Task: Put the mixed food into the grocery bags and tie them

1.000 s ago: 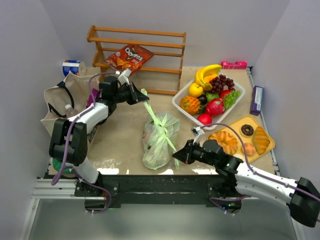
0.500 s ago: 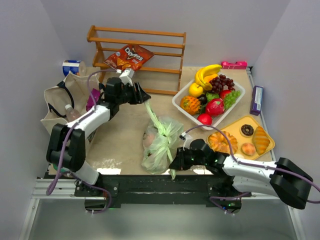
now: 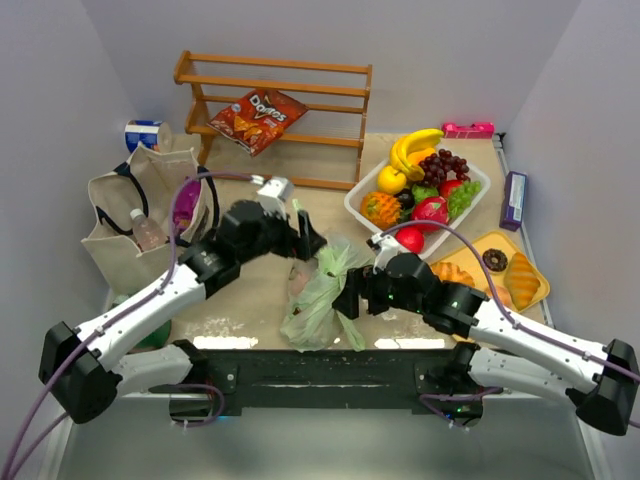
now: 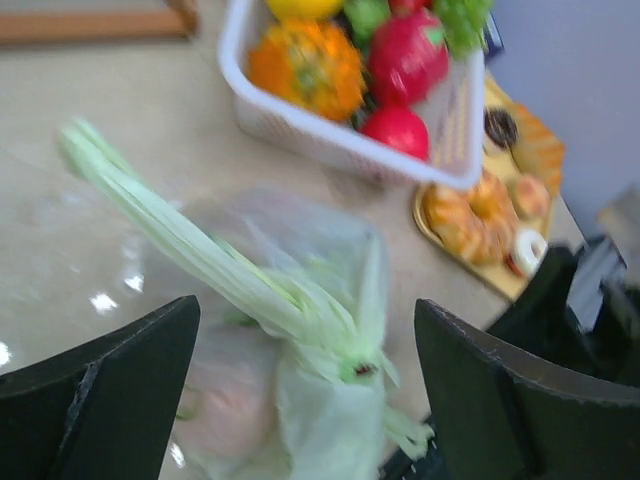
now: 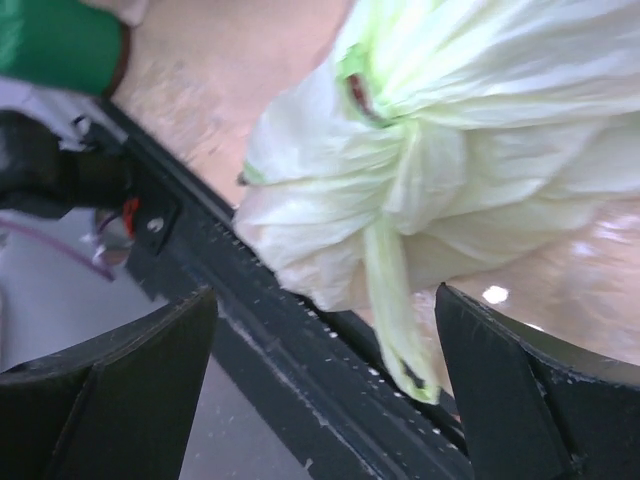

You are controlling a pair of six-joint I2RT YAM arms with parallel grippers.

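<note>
Thin pale green plastic bag [image 3: 318, 292] sits knotted near the front edge of the table [image 3: 250, 300], between the 2 grippers. Left gripper [image 3: 306, 240]: jaws spread wide, gripping nothing, at the bag's far-left side. In its wrist view, the twisted handle strand [image 4: 190, 250] and the knot lie between the fingers [image 4: 100, 400], not clamped. Right gripper [image 3: 350, 296]: also spread wide and empty, just right of the bag. The loose handle tail [image 5: 395, 300] hangs between its fingers [image 5: 540, 400]. Beige fabric tote with black handles [image 3: 120, 225] stands well left.
</note>
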